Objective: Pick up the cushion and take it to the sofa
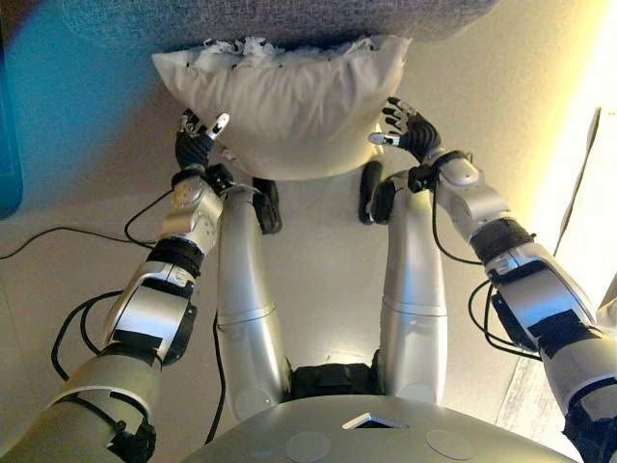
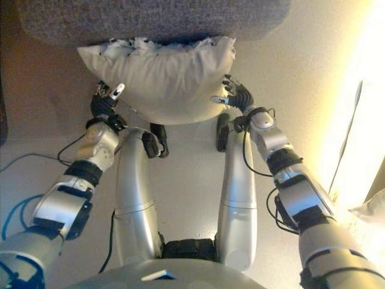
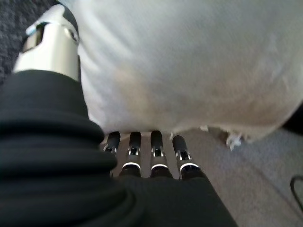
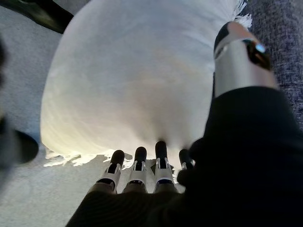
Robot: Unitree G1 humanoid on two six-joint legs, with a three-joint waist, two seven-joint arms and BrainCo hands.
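Note:
A white cushion (image 1: 289, 106) with a fringed edge rests between my two open hands, on the floor in front of my legs. Its far edge touches the front of the grey sofa (image 1: 289, 17). My left hand (image 1: 198, 143) is open beside the cushion's left end. In the left wrist view its fingers (image 3: 158, 153) point straight at the cushion's edge and its thumb lies along the side. My right hand (image 1: 410, 127) is open beside the right end. In the right wrist view its fingers (image 4: 137, 163) point at the cushion's edge.
The sofa spans the far edge of the eye views. Pale carpet (image 1: 87, 193) lies on both sides of me. A blue object (image 1: 8, 145) stands at the far left. A bright white object (image 1: 600, 193) stands along the right side.

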